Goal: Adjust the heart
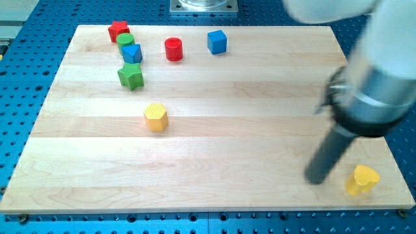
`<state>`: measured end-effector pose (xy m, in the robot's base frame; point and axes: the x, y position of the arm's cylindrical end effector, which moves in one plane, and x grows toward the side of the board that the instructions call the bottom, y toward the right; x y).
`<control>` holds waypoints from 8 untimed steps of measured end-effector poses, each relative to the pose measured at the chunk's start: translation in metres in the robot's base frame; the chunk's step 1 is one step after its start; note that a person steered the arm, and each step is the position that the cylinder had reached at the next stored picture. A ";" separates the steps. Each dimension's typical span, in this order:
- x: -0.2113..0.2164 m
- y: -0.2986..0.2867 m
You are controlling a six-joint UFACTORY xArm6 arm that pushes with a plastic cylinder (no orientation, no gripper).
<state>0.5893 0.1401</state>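
Observation:
A yellow heart block lies near the board's bottom right corner. My tip rests on the board just to the left of the heart, with a small gap between them. The dark rod rises up and to the right from the tip into the arm's grey and white body, which covers the board's right edge.
A yellow hexagon block sits left of centre. At the top left stand a red star, a green cylinder, a blue block and a green star. A red cylinder and a blue cube stand along the top.

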 end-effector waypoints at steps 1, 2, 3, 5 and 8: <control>0.028 -0.006; 0.028 0.053; 0.027 0.084; 0.019 0.167; -0.008 0.122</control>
<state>0.5811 0.2626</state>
